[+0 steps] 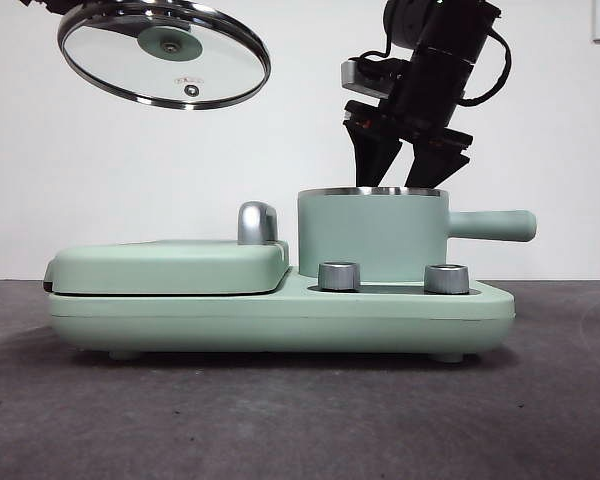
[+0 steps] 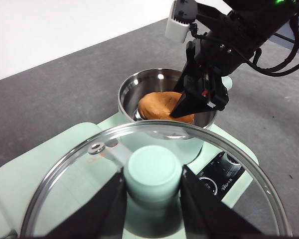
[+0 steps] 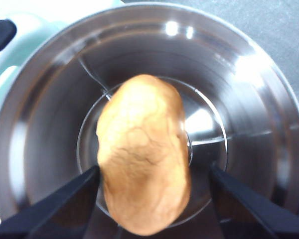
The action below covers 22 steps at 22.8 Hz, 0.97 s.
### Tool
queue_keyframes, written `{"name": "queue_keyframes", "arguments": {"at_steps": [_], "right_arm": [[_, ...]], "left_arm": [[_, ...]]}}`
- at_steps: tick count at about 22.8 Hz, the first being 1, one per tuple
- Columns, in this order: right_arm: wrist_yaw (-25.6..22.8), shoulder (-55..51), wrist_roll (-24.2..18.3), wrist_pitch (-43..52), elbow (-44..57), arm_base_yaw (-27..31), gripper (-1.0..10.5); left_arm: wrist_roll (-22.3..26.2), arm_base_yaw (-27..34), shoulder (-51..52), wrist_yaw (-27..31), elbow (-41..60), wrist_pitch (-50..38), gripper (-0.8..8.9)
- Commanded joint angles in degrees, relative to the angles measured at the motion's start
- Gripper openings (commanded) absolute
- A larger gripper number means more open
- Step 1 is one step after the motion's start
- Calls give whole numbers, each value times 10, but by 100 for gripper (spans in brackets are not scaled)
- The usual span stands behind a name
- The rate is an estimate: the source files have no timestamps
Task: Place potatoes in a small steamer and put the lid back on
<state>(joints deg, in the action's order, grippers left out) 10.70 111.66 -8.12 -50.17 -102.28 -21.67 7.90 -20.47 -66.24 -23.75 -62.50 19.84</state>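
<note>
The potato (image 3: 142,149), orange-brown and cracked, lies on the steel floor of the small steamer (image 1: 370,235); it also shows inside the pot's rim (image 2: 157,105). My right gripper (image 1: 398,175) reaches down into the pot's mouth, open, its jaws on either side of the potato (image 3: 154,209) with a gap on one side. Up at the left, the glass lid (image 1: 165,55) is tilted in the air. My left gripper (image 2: 153,189) is shut on the lid's mint-green knob (image 2: 152,169), and looks down through the glass at the steamer (image 2: 139,89).
The steamer sits on a mint-green cooker base (image 1: 280,315) with two steel dials (image 1: 340,275) (image 1: 446,278) in front. A flat hinged griddle cover (image 1: 170,265) fills the base's left half. The pot's handle (image 1: 495,225) points right.
</note>
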Motion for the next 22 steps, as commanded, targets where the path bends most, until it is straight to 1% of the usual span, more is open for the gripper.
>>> {"name": "queue_keyframes", "arguments": {"at_steps": [1,4,8,9,10,11,16,20,22], "right_arm": [[13,-16,4,-28,-13,2,354],[18,-58,5,-45,-13,9,353],[33,-154,5,-57,3,20,351],[36,-190,5,-43,29,20,339],[46,-235,5,-18,70,21,282],[49,-282,6,9,117,24,257],[49,-504,38,123,342,24,257],[50,-608,64,137,428,24,257],[60,-644,85,133,455,23,257]], "left_arm": [[0,-1,1,0,-9,-16,14],[0,-1,1,0,-9,-16,14],[0,-1,1,0,-9,-17,14],[0,-2,1,0,-9,-17,14],[0,-2,1,0,-9,-18,14],[0,-2,1,0,-9,-18,14],[0,-5,0,-1,-9,-19,14],[0,-19,-3,-1,-9,-33,14],[0,-28,-5,-1,-9,-50,14]]}}
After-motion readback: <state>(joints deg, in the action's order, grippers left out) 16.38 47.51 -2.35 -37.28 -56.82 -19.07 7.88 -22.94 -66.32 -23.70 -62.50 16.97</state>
